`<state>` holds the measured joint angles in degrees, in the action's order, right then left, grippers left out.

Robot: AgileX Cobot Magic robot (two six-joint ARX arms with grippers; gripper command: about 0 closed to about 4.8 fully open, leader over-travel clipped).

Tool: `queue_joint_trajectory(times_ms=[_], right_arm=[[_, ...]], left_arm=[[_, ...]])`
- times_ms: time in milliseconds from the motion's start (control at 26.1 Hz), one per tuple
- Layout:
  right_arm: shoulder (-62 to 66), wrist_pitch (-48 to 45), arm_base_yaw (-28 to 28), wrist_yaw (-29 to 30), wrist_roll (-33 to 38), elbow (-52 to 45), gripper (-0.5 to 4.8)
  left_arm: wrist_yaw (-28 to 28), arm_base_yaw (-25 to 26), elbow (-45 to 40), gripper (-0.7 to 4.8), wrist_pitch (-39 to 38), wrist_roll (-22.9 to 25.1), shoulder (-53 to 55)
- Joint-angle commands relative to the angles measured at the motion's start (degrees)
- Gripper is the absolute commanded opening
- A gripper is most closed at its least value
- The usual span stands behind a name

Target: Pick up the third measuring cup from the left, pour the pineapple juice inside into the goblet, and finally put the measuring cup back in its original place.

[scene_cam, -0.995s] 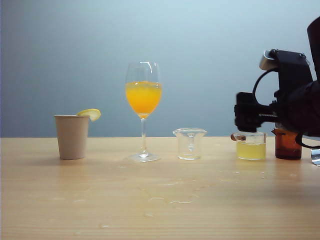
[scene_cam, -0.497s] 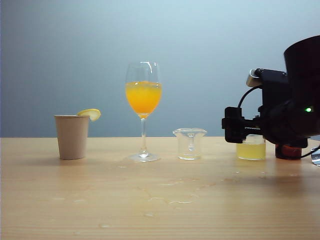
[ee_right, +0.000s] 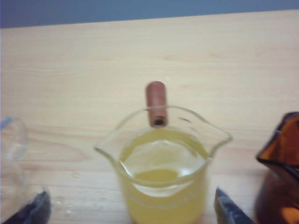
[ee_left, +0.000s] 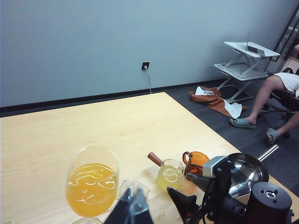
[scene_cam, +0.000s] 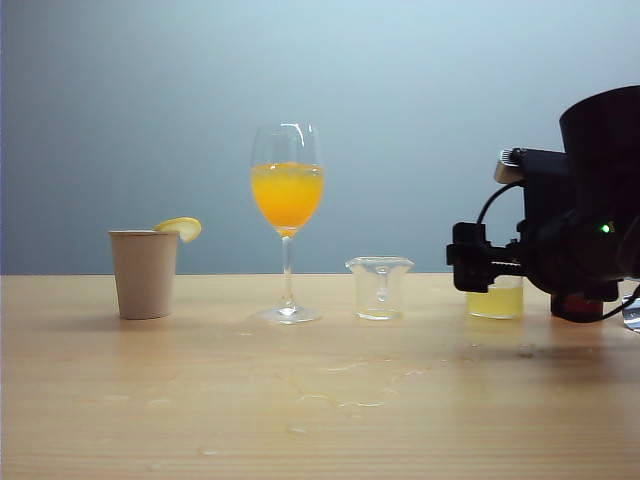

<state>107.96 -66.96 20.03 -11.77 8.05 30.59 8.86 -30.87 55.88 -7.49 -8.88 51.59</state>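
Observation:
The third measuring cup (scene_cam: pixel 495 300) (ee_right: pixel 163 182) (ee_left: pixel 170 173) stands upright on the table, about half full of pale yellow pineapple juice (ee_right: pixel 161 163), with a brown tab (ee_right: pixel 155 102) at its rim. My right gripper (ee_right: pixel 133 212) (scene_cam: pixel 468 258) is open. Its fingertips (ee_right: pixel 228 211) stand on either side of the cup without touching it. The goblet (scene_cam: pixel 287 190) (ee_left: pixel 92 186) stands to the left, holding orange liquid. My left gripper (ee_left: pixel 132 205) hangs shut near the goblet with nothing in it.
A clear cup (scene_cam: pixel 379 288) stands between the goblet and the third cup, and an amber cup (scene_cam: pixel 577 303) (ee_right: pixel 280 172) stands close on the other side. A paper cup with a lemon slice (scene_cam: pixel 143 273) is at far left. Spilled drops (scene_cam: pixel 340 392) wet the tabletop. A steel pan (ee_left: pixel 245 170) lies nearby.
My right gripper has sunk and pushed in toward the third measuring cup, and it now hides the cup's upper part in the exterior view. The third cup has shifted slightly to the left; the other cups and goblet have not moved.

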Motion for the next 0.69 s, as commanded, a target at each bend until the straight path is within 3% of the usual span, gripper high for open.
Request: queue_joint_trajectory(times_ms=[38, 153, 689], right_arm=[[-0.04, -0.17, -1.27, 0.39, 0.09, 0.17, 4.50], [0.13, -0.09, -2.25, 2.95, 0.07, 0.46, 4.50], [5.51, -0.11, -2.38, 4.39, -0.20, 5.49, 4.50]], left_arm=[[0.39, -0.04, 0.42, -0.05, 0.96, -0.20, -0.11], [0.39, -0.04, 0.42, -0.05, 0.98, -0.22, -0.11], [0.42, -0.04, 0.42, -0.05, 1.40, -1.27, -0.13]])
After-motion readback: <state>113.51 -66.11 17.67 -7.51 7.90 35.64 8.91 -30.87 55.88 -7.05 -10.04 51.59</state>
